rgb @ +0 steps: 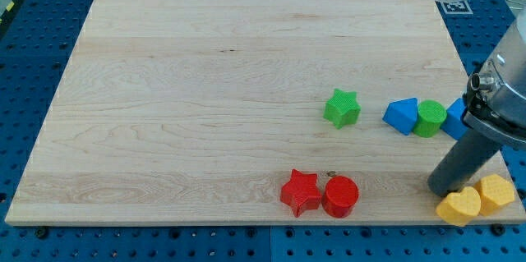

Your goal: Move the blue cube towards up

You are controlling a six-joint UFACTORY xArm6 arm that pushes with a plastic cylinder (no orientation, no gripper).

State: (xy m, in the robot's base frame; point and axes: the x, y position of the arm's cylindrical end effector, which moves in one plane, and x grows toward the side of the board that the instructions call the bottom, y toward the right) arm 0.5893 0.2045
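My arm ends in a dark rod with no gripper on it, so nothing is opened, closed or held. My tip (444,190) rests on the wooden surface (205,89) near the lower right corner, and the rod slants up from it towards the view's right edge.

The blue cube (455,117) sits at the view's right, partly hidden behind the rod's upper part, so only its left portion shows. My tip lies below it, towards the view's bottom, and apart from it. Touching the cube's left side is a green cylinder (430,118), and touching that on its left is a blue block (401,116) of a wedge-like shape; the three form a short row. Further left, a little apart from the row, lies a green star (342,108).

Just below and to the right of my tip lie two yellow blocks, touching each other: a yellow heart (459,206) nearest the tip and a yellow hexagon (496,193) to its right.

Near the bottom edge, around the middle of the view, a red star (300,193) and a red cylinder (340,196) lie side by side, touching.
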